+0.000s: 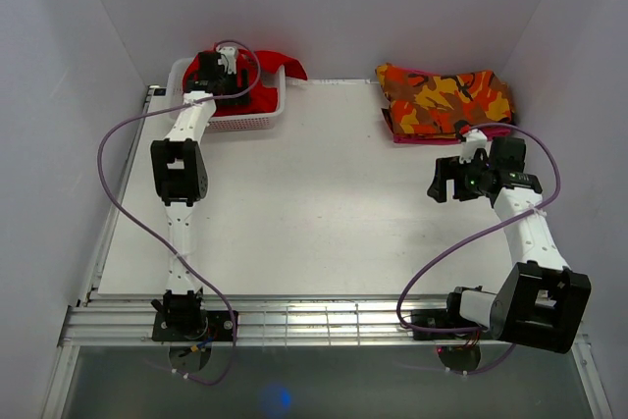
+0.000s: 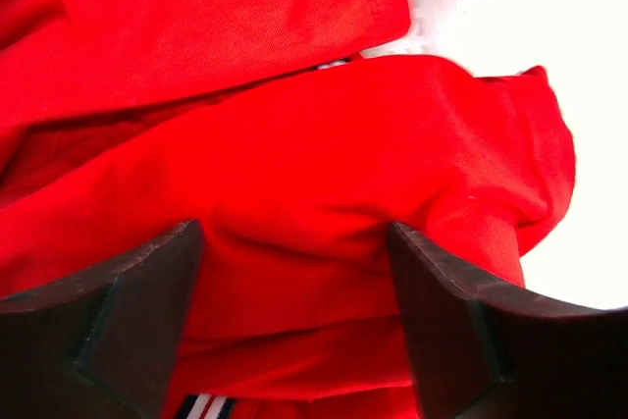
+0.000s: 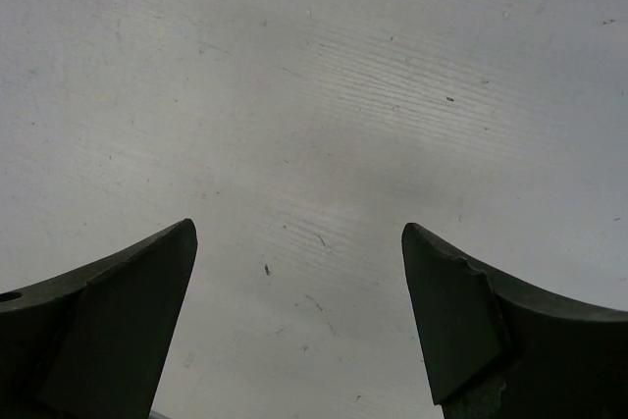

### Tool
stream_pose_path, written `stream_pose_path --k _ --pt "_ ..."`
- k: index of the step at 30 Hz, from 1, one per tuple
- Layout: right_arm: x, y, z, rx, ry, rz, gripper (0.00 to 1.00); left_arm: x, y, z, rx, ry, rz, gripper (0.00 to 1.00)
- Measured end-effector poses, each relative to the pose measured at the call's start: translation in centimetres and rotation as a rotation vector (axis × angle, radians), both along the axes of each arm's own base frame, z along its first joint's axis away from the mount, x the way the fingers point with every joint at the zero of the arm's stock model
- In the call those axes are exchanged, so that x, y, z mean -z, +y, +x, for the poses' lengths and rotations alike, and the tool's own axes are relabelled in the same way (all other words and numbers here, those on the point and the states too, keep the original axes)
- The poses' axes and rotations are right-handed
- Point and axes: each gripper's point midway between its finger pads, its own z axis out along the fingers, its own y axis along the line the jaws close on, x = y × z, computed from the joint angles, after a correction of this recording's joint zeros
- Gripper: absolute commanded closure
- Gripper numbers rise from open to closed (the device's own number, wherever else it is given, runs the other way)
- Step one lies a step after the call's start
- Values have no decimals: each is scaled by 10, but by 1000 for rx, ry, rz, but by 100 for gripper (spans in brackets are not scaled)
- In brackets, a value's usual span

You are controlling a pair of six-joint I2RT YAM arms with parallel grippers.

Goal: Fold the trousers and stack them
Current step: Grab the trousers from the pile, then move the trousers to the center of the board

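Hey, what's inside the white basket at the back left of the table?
Bunched red trousers fill the white basket, with one part spilling over its far rim. The left claw hangs open over them. Anything beneath the cloth, including the basket floor, is covered.

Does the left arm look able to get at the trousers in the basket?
Probably yes: the left gripper hangs open just above the trousers in the basket, with nothing between.

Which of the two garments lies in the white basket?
The plain red trousers, under the left gripper; the camouflage garment lies on the table instead.
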Motion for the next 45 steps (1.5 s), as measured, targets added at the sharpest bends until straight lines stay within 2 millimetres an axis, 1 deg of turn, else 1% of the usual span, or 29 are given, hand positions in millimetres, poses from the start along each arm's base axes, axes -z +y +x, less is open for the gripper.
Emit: stream_pose_path --k 1,3,4,5,6,7,11,13,15,18,20,21,23,25,26,27,28,29,30,31,33,36,37,39,40,41,43,45 --pt "0 -1 1 3 -1 -4 10 0 -2 2 6 -6 -3 28" --pt "-2 -2 2 8 -5 -11 10 0 -7 3 24 -14 -9 62" --pt "-3 -3 3 9 -8 -11 10 -1 -10 3 37 -16 -15 81" --pt "-4 -3 4 10 -9 -11 10 -2 -14 4 45 -23 -17 95" --pt "-4 -3 4 10 -9 -10 10 -3 -15 5 49 -27 -15 95" --pt "-4 -3 4 11 -10 -10 10 -4 -16 6 56 -36 -12 100" --pt "-4 -3 4 12 -10 -9 10 -9 -16 8 49 -51 -7 100" --pt "-5 -2 4 13 -10 -8 10 -16 -15 11 37 -72 -1 100" --pt "-5 -2 4 13 -11 -7 10 -30 -14 16 22 -115 6 100" --pt "-6 -2 5 12 -12 -6 10 -63 -13 27 6 -223 9 100" --pt "-6 -2 4 12 -12 -4 10 -97 -11 36 -8 -330 9 100" --pt "-6 -2 4 13 -12 -3 10 -123 -8 41 -22 -408 9 100" --pt "-7 -2 4 14 -15 -2 10 -156 -4 47 -45 -512 9 100" --pt "-9 -1 4 15 -21 -1 10 -200 2 52 -69 -641 4 100" --pt "-10 -1 4 13 -26 0 10 -225 4 53 -80 -715 -4 100" --pt "-11 -1 4 13 -30 0 10 -243 4 53 -86 -767 -14 100" --pt "-13 0 4 10 -37 2 10 -269 5 51 -91 -839 -30 100" --pt "-15 1 4 6 -44 6 10 -287 5 49 -89 -891 -42 100" --pt "-18 2 3 1 -52 11 10 -312 4 44 -87 -965 -61 100" --pt "-19 3 3 -3 -57 15 10 -327 4 41 -83 -1011 -73 100" --pt "-22 5 3 -11 -66 22 10 -371 1 27 -64 -1139 -103 100" --pt "-25 8 4 -24 -80 35 10 -431 -6 0 -23 -1310 -136 100" --pt "-26 10 4 -30 -83 42 10 -452 -10 -13 -7 -1365 -152 100" --pt "-27 12 5 -41 -95 53 10 -486 -20 -40 35 -1445 -182 100" --pt "-27 14 5 -47 -99 59 10 -508 -29 -60 69 -1497 -203 100" --pt "-28 15 4 -52 -102 68 10 -524 -35 -75 93 -1532 -217 100" --pt "-29 18 5 -64 -117 79 10 -563 -57 -121 176 -1613 -271 100" --pt "-31 20 6 -72 -126 90 10 -596 -80 -168 259 -1679 -334 100"
